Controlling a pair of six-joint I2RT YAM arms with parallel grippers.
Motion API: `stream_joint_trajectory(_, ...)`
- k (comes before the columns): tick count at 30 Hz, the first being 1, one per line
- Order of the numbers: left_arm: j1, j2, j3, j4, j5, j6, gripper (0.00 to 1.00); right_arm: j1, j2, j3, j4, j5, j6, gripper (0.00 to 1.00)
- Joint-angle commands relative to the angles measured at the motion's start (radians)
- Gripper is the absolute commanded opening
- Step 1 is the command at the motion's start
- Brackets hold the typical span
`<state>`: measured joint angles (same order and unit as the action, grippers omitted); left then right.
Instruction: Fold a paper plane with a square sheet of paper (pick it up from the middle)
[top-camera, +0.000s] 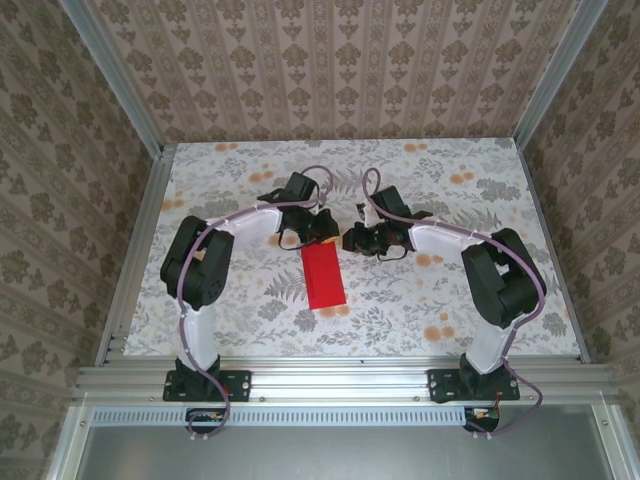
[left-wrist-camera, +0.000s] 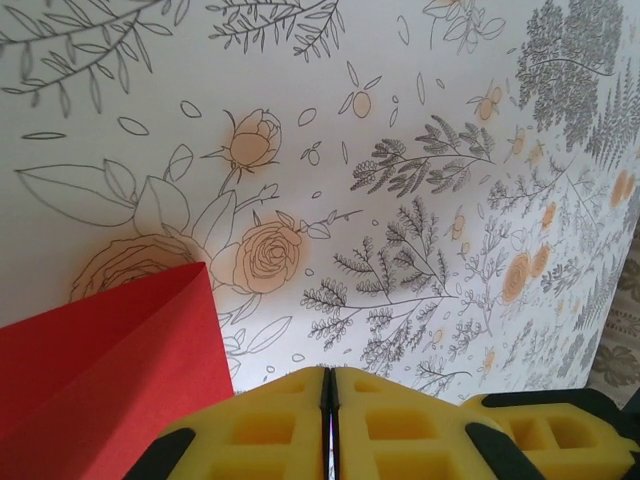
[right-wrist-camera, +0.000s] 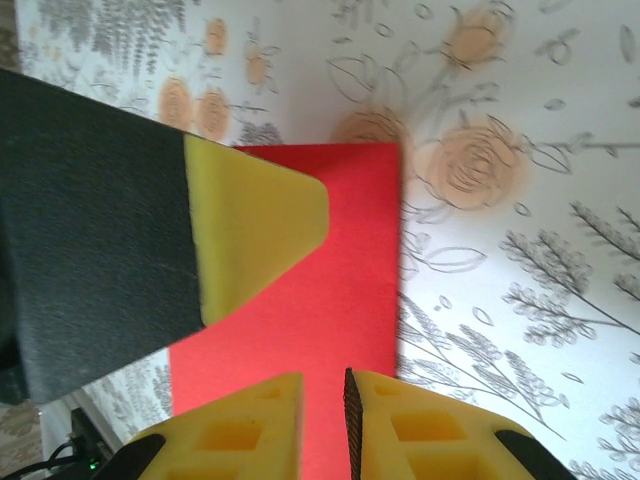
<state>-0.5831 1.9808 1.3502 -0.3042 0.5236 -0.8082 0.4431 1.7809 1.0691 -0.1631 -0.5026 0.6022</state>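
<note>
A floral-patterned table (top-camera: 450, 300) carries the folded red paper (top-camera: 323, 276) lying flat.

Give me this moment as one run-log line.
paper: red sheet folded to a narrow rectangle, flat on table | left gripper: shut, empty, beside the sheet | right gripper: nearly shut, beside the sheet

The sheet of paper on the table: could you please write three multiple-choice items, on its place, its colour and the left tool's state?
1. Where does the sheet of paper lie? A. middle of the table; B. far right corner; C. off the table.
2. Its colour? A. blue; B. red; C. white.
3. The left tool is: A. wide open; B. shut; C. holding a cup.
Answers: 1 A, it lies flat mid-table; 2 B, plainly bright red; 3 B, its yellow pads meet in the left wrist view.
</note>
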Motion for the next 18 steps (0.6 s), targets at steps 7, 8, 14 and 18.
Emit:
stream_joint_trajectory(7, 0.005, 0.073, 0.063, -0.056, -0.023, 0.061, 0.10, 0.008, 0.000, -0.017, -0.002, 0.002, 0.028, 0.21)
stream_joint_trajectory(8, 0.006, 0.081, 0.064, -0.056, -0.026, 0.061, 0.10, 0.009, 0.003, -0.015, 0.001, -0.003, 0.031, 0.21)
stream_joint_trajectory(14, 0.009, 0.110, 0.070, -0.037, -0.054, 0.049, 0.08, 0.016, 0.035, -0.010, 0.050, -0.037, 0.066, 0.18)
stream_joint_trajectory(18, 0.010, 0.129, 0.078, -0.037, -0.054, 0.048, 0.07, 0.030, 0.064, 0.011, 0.061, -0.042, 0.080, 0.16)
